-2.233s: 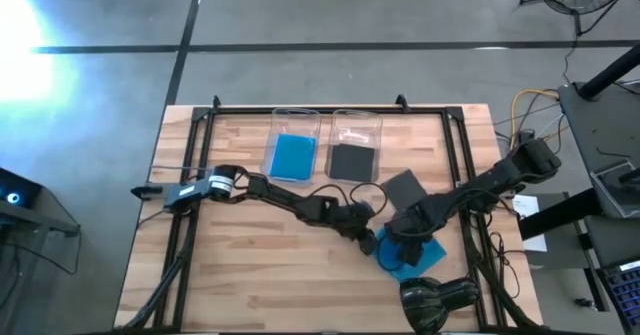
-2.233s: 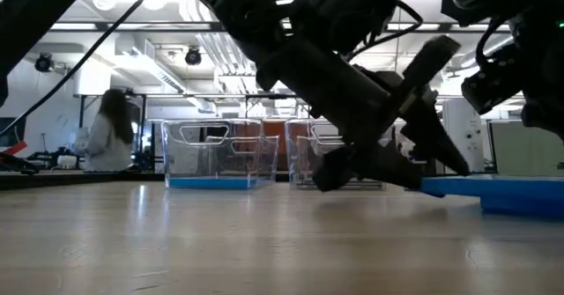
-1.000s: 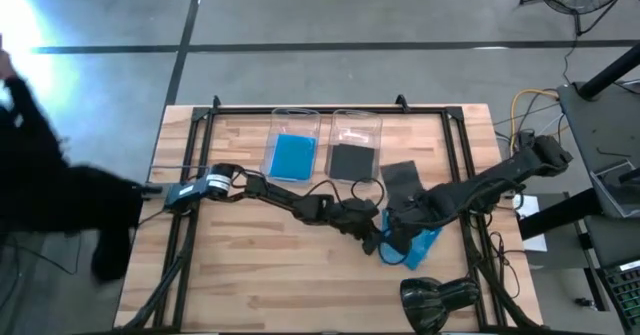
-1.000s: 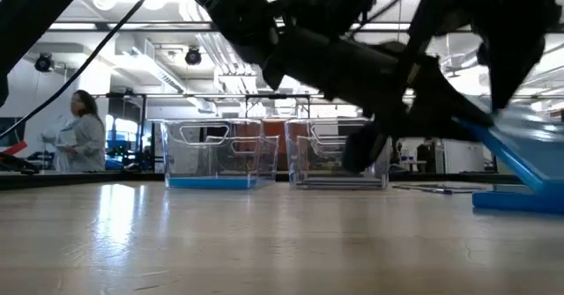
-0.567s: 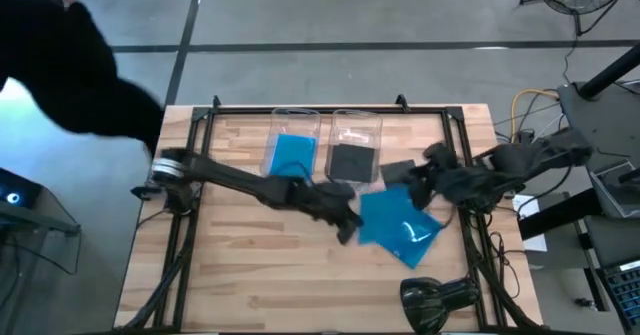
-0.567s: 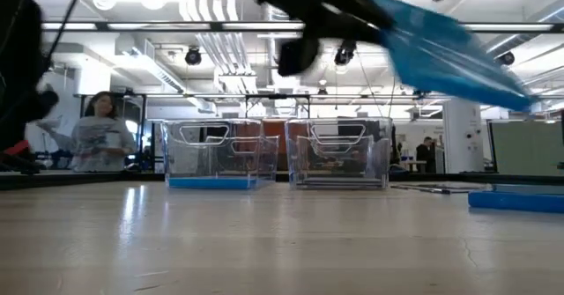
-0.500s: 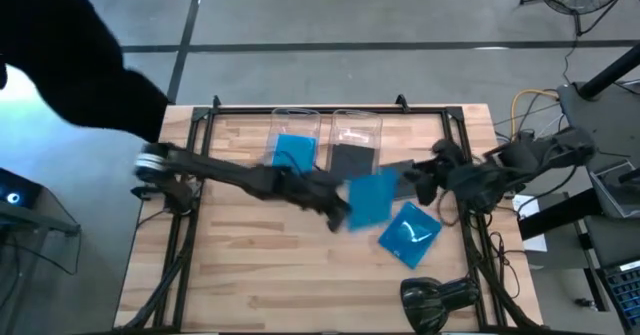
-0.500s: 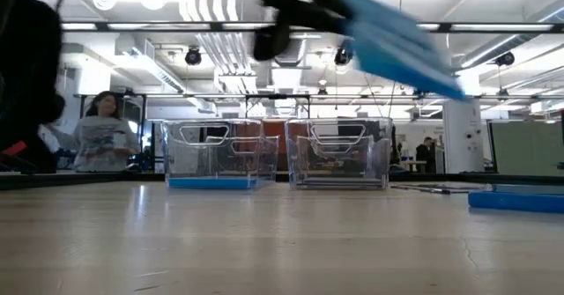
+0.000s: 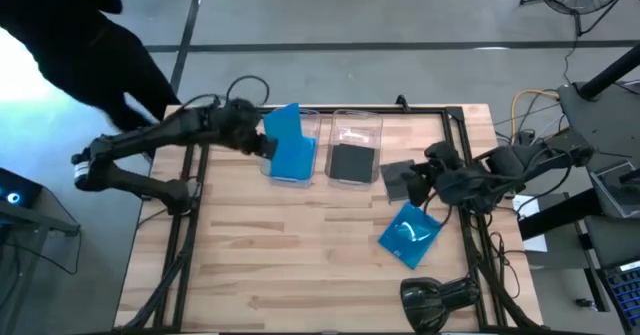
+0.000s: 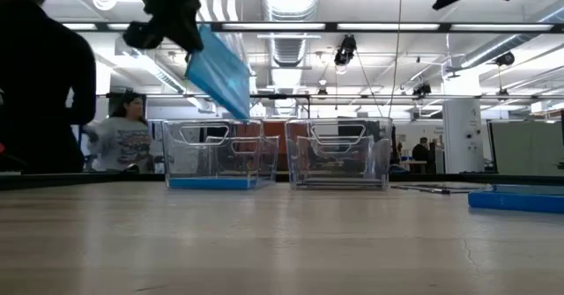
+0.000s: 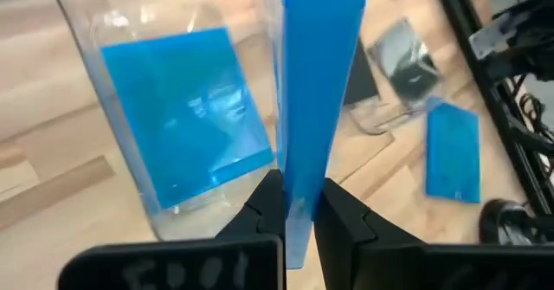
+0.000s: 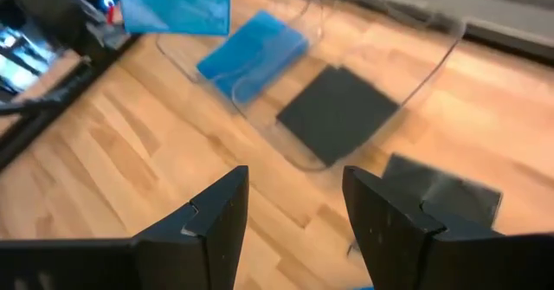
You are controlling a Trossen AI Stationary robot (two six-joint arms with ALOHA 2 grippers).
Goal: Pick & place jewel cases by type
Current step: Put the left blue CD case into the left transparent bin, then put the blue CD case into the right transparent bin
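High view: left gripper (image 9: 262,140) at the near-left edge of the blue-case tray (image 9: 277,171), clamped on a blue jewel case (image 9: 283,122) held above that tray, where another blue case (image 9: 294,157) already lies. Dark case (image 9: 352,161) in the neighbouring tray (image 9: 357,121); loose dark case (image 9: 399,179) and loose blue case (image 9: 410,233) on the table (image 9: 300,255). Right gripper (image 9: 418,185) waits by the loose dark case.

Low view: held blue jewel case (image 10: 220,73) tilted, lower corner just above the tray's rim (image 10: 211,124). Risk: the corner catches the wall and the case tips outside, or props on the rim.

Left wrist view: fingers (image 11: 265,205) pinch the case (image 11: 314,91) edge-on, by its upper edge only. Risk: a thin grip lets it swivel or slip early.

Right wrist view: right fingers (image 12: 216,221) part open, holding nothing; both trays and the loose dark case (image 12: 443,195) ahead. Risk: small while it waits
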